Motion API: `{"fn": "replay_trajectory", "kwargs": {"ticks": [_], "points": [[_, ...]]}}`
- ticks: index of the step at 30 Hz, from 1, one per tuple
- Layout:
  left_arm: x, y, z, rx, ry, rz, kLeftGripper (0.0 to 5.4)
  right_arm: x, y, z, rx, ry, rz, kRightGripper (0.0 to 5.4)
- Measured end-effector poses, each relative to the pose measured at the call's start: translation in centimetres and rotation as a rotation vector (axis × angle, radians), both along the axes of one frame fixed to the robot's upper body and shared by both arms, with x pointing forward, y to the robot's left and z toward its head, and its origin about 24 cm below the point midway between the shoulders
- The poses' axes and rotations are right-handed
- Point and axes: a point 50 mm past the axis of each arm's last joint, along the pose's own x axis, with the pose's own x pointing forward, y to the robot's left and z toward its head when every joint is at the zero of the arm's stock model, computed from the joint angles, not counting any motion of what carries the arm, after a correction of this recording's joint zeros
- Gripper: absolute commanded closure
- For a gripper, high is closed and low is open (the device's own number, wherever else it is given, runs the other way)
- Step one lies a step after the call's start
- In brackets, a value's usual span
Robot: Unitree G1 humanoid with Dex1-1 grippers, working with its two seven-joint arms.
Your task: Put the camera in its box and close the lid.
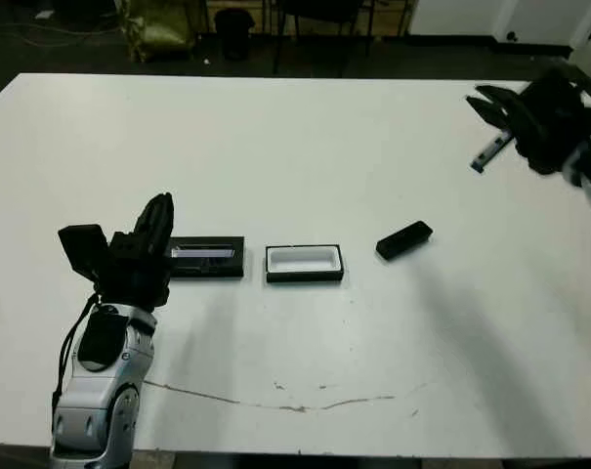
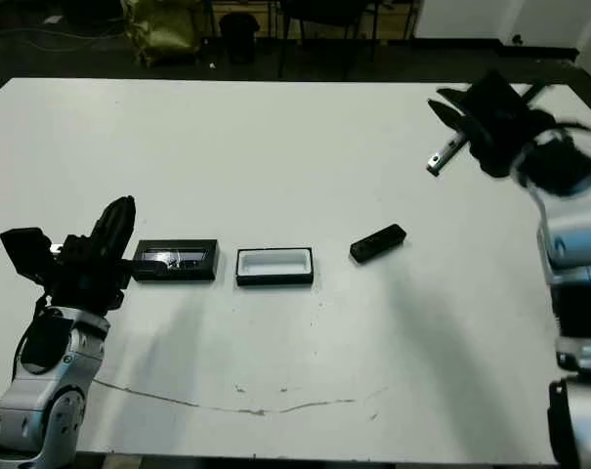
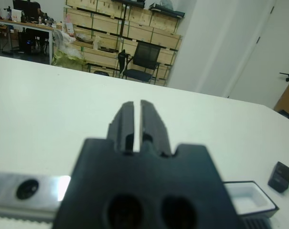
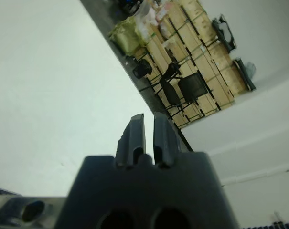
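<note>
The camera point(image 1: 404, 240), a small black bar, lies at an angle on the white table point(image 1: 305, 147), right of centre. To its left sits the box point(image 1: 304, 264), an open black tray with a white lining. The lid point(image 1: 207, 258) lies flat left of the box, silvery strip up. My left gripper point(image 1: 161, 202) stands shut just left of the lid, fingers pointing away from me, holding nothing. My right gripper point(image 1: 481, 100) hangs shut above the table's far right, well away from the camera. The left wrist view shows the box point(image 3: 249, 198) and camera point(image 3: 280, 176) beyond its shut fingers point(image 3: 127, 112).
A thin dark line point(image 1: 275, 403) runs across the table near its front edge. Beyond the far edge are dark floor, a yellow-green bag point(image 1: 158, 24) and chair legs point(image 1: 315, 29). Shelves of cardboard boxes point(image 3: 101, 28) and an office chair point(image 3: 142, 62) stand further back.
</note>
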Motion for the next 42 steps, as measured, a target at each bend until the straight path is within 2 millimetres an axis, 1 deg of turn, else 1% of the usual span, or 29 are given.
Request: {"fn": "replay_trajectory", "kwargs": {"ticks": [4, 9, 13, 18, 27, 31, 34, 38, 42], "points": [[0.0, 0.1, 0.0, 0.006, 0.001, 0.005, 5.36, 1.1, 0.1, -0.4, -0.096, 0.08, 0.009, 5.4], [-0.1, 0.2, 0.0, 0.004, 0.001, 0.007, 5.36, 2.3, -0.1, -1.0, -0.165, 0.152, 0.006, 5.4], [-0.1, 0.2, -0.1, -0.003, 0.002, 0.005, 5.36, 3.2, 0.6, -2.0, -0.197, 0.198, 0.016, 5.4], [-0.1, 0.3, -0.1, -0.006, 0.004, 0.006, 5.36, 4.0, 1.1, -3.4, -0.265, 0.252, -0.02, 5.4], [-0.1, 0.3, -0.1, -0.005, 0.001, 0.005, 5.36, 4.3, 2.0, -5.8, -0.351, 0.323, -0.01, 5.4], [-0.1, 0.2, -0.2, -0.004, 0.0, 0.0, 5.36, 4.2, 2.5, -6.6, -0.385, 0.343, 0.026, 5.4], [-0.1, 0.2, -0.3, -0.004, 0.004, -0.002, 5.36, 4.1, 2.9, -6.8, -0.42, 0.329, 0.073, 5.4], [-0.1, 0.2, -0.3, -0.004, 0.004, -0.001, 5.36, 4.0, 2.9, -7.1, -0.442, 0.315, 0.091, 5.4], [-0.1, 0.2, -0.3, -0.001, 0.005, 0.0, 5.36, 3.9, 2.3, -7.7, -0.44, 0.376, 0.053, 5.4]]}}
